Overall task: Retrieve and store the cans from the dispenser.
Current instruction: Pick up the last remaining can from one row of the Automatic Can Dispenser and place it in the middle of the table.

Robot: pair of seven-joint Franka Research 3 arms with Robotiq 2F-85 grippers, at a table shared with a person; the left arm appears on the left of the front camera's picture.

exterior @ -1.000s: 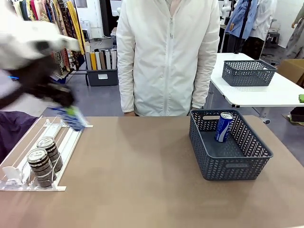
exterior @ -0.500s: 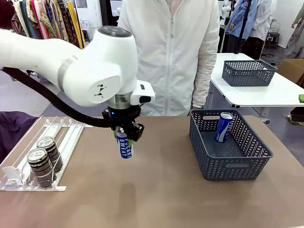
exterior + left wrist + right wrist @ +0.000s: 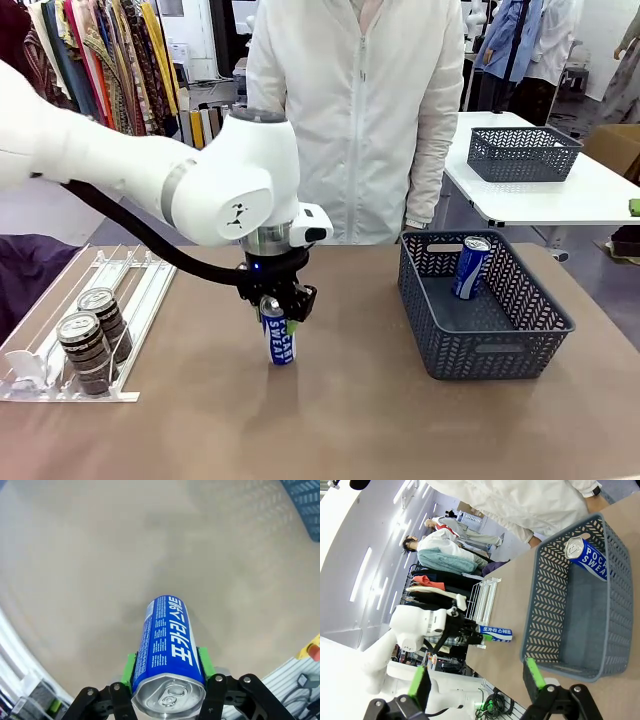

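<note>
Glossy white rounded left arm [image 3: 225,190], black cable [image 3: 150,240], black jaws with green pads [image 3: 131,666].

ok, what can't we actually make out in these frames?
- Base of the slim blue Pocari Sweat can in the left fingers: left wrist view, hidden by its own body.
- White wire-rail dispenser rack: front view, near corner cut off by the left edge.
- Print on the two dark banded cans: front view, too small to read.
- Other blue can in the dark grey lattice basket: right wrist view, lower end hidden by the basket's side wall.
</note>
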